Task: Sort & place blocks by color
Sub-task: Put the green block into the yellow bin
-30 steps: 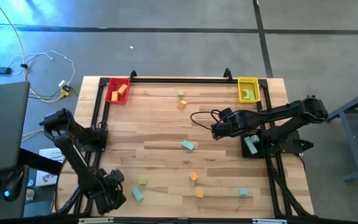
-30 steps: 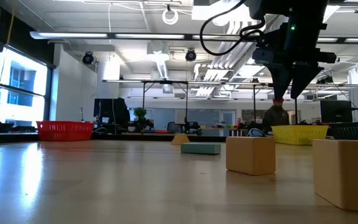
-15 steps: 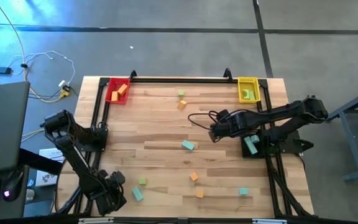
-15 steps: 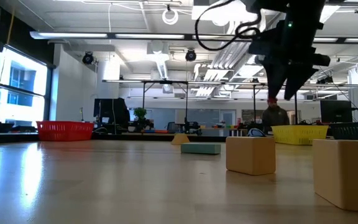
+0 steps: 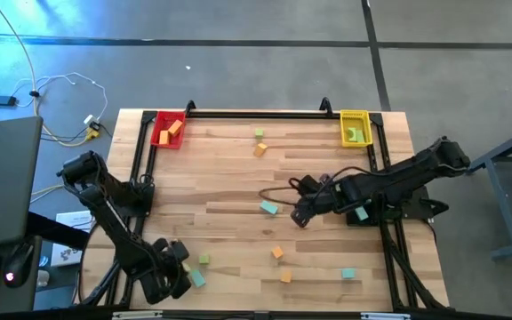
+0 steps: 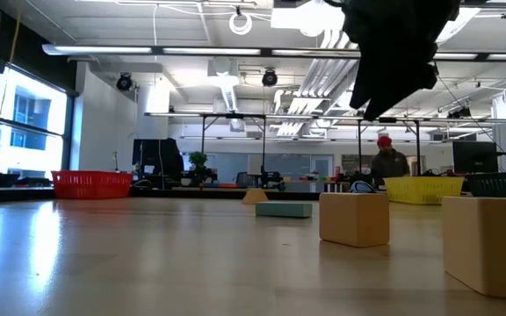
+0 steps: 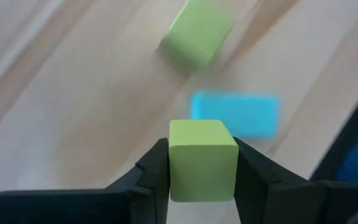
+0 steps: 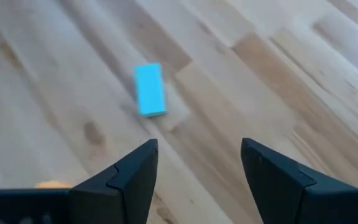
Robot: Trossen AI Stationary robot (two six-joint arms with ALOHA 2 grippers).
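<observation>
My left gripper [image 5: 178,277] is at the table's near left, shut on a light green cube [image 7: 202,160]. Just beyond it another green block [image 7: 196,34] and a teal block [image 7: 235,114] lie flat on the table. My right gripper [image 5: 297,216] hangs open above mid-table, right of a teal block [image 5: 268,208] that lies ahead of its fingers [image 8: 149,90]. Other blocks lie loose: green [image 5: 260,133], orange [image 5: 260,149], orange [image 5: 277,252], orange [image 5: 285,276], teal [image 5: 348,274]. My left gripper pinches the green cube by two opposite side faces [image 7: 174,163], one finger on each. The fingers slant down from above. The cube sits square between them, its top face showing. Whether it is clear of the table I cannot tell.
A red tray [image 5: 168,131] with orange blocks stands at the far left corner. At the far right corner is a yellow tray [image 5: 355,129] with a green block. A teal piece [image 5: 360,210] lies by the right arm's base. A person [image 6: 389,160] stands beyond the table.
My right gripper has swung toward the table's near edge and leftward, toward the mid-table teal block, turning as it went. My left gripper has shifted a little toward the table's right edge. The loose blocks have stayed in place.
</observation>
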